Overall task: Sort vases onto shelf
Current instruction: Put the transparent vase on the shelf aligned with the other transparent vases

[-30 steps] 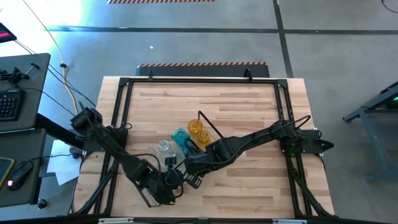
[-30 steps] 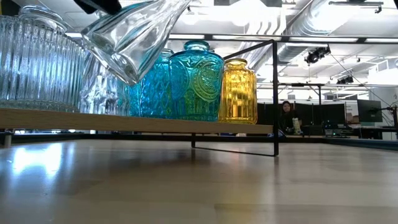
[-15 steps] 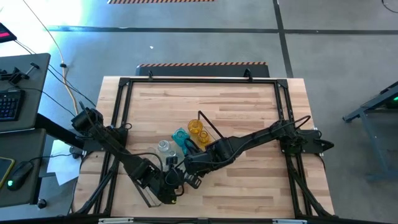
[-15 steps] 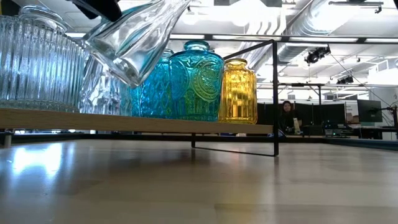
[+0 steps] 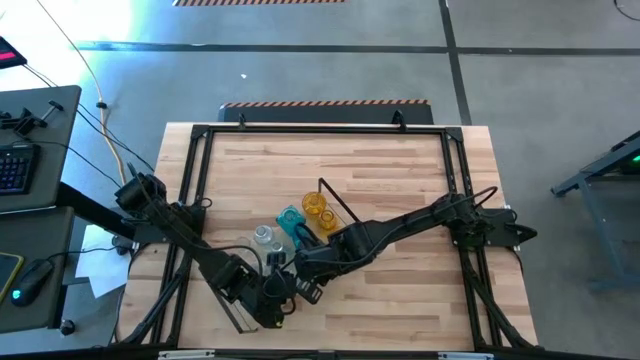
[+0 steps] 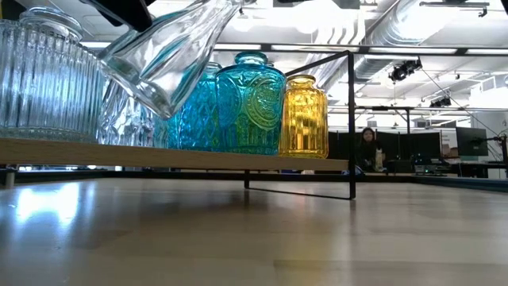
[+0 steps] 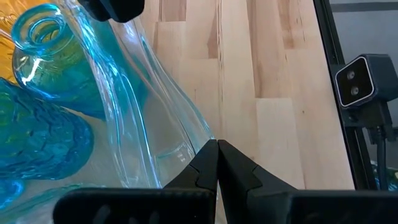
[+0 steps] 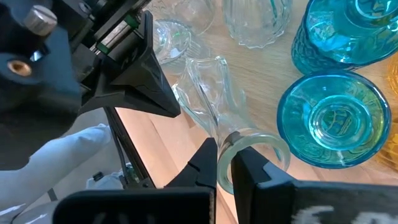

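Observation:
A clear glass vase (image 6: 163, 59) hangs tilted above the shelf (image 6: 198, 157), its neck pointing up. My right gripper (image 8: 227, 163) is shut on its mouth. My left gripper (image 7: 217, 146) is shut, with its tip against the vase's wide end. In the high view the two grippers meet near the table's front, left (image 5: 272, 298) and right (image 5: 300, 272). Standing on the shelf board are ribbed clear vases (image 6: 48, 79), teal vases (image 6: 250, 103) and a yellow vase (image 6: 304, 115). My left gripper touches the clear vase's wide end (image 7: 186, 146) with the tip of its shut fingers, slanting down at it from the side. My right gripper pinches the rim of the vase's mouth (image 8: 222, 149), one finger inside the mouth and one outside, coming from above and slanting down. The vase is lifted clear and hangs tilted below the fingers.
Black frame rails run round the wooden table (image 5: 400, 170), with bare wood on the far and right parts. A small camera (image 7: 357, 87) sits on one rail. A teal vase (image 8: 333, 118) stands right beside the held one. A person (image 6: 367, 147) sits far behind the table.
The held clear vase has tipped a little further; its wide end has sunk slightly toward the clear vases on the shelf while its neck stays up in my right gripper.

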Tool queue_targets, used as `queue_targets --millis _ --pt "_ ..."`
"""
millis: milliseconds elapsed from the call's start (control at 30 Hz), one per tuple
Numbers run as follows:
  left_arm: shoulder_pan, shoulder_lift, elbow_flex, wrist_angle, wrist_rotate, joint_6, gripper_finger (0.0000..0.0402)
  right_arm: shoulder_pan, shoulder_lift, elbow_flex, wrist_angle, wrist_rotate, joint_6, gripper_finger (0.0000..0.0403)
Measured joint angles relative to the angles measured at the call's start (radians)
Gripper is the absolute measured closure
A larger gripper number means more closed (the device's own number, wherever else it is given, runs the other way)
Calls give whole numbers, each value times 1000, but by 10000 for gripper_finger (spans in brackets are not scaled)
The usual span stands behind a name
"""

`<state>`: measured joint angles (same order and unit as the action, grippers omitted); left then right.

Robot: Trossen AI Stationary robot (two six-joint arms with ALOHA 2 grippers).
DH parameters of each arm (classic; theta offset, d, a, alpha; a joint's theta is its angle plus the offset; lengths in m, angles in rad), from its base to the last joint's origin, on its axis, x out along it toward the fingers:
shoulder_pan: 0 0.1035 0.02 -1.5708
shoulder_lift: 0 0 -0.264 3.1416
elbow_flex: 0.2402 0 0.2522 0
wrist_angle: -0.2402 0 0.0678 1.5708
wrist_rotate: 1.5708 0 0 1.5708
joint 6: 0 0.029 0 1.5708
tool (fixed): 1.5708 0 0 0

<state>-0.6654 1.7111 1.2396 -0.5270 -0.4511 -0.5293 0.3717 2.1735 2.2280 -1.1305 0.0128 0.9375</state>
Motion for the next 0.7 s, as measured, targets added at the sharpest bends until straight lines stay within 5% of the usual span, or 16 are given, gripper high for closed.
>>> queue_targets --millis 700 --pt "13 -1 -26 19 -17 -15 402 1 1 2 20 -13 -3 375"
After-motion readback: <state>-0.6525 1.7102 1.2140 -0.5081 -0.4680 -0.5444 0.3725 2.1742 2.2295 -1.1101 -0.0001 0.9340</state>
